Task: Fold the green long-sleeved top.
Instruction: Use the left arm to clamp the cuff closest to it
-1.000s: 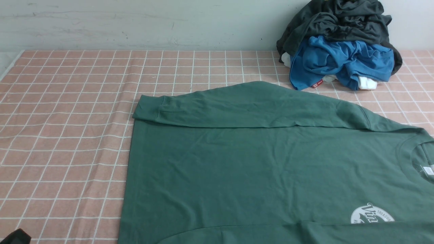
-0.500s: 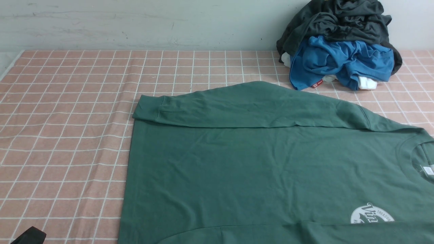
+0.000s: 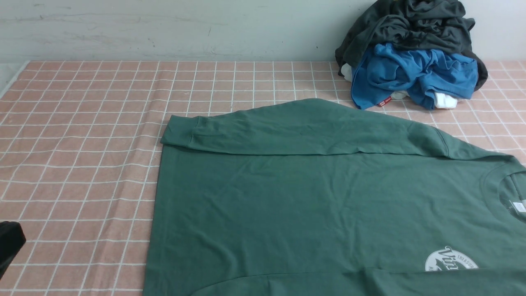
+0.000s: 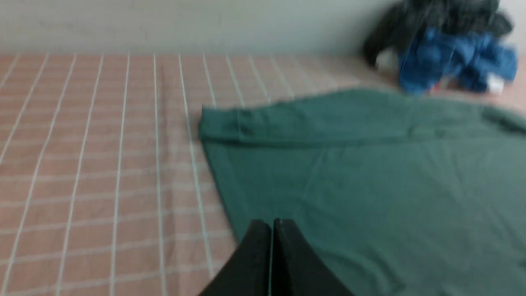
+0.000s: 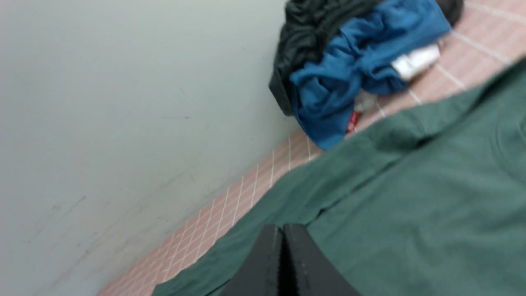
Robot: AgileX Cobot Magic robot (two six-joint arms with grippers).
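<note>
One green long-sleeved top [image 3: 312,205], partly off-frame

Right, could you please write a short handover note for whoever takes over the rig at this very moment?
Left gripper: shut, empty, by the hem side of the green long-sleeved top.
Right gripper: shut, empty, above the top.
The top lies flat on the checked cloth, collar to the right.
Done: far sleeve folded in along the body; near sleeve looks folded in too, partly out of frame.
Left: fold the body.
Clothes pile at far right: not part of the job.
</note>
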